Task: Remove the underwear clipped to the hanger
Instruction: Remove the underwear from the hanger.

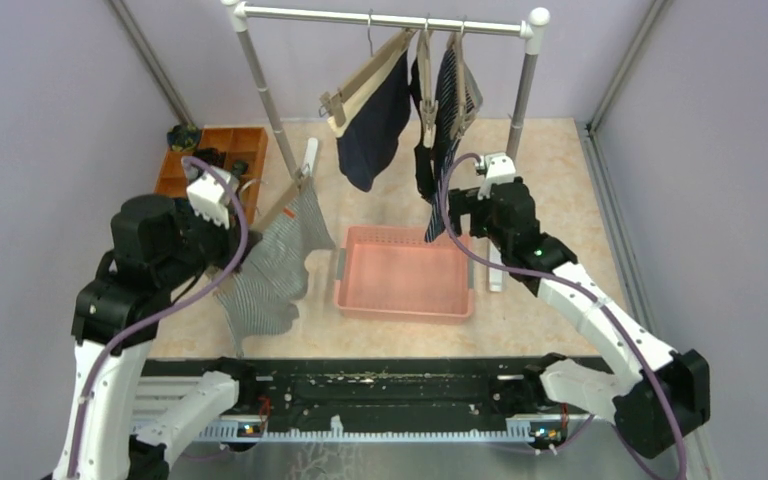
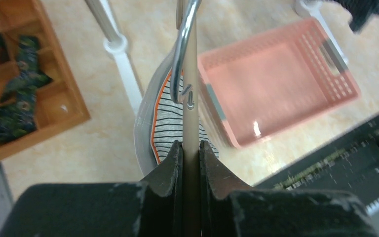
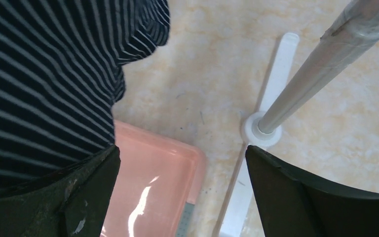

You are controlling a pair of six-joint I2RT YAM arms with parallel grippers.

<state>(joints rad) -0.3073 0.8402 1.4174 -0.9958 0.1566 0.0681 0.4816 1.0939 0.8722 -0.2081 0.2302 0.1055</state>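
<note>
Underwear (image 1: 270,270) of fine-striped cloth, wooden hanger (image 2: 191,123)

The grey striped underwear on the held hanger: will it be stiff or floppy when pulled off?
Probably floppy: the grey striped underwear hangs in loose folds below the hanger. It looks thin and light, so it should not drag much. It may swing, since the left gripper grips only the hanger.

Grey-white fine-striped cloth boxer shorts (image 1: 270,265) droop crumpled from a tilted wooden hanger (image 1: 290,195), just left of the pink plastic basket (image 1: 405,312). Behind the basket hang plain navy shorts (image 1: 375,120), black shorts (image 1: 423,165) and navy white-striped shorts (image 1: 448,110), side by side.
</note>
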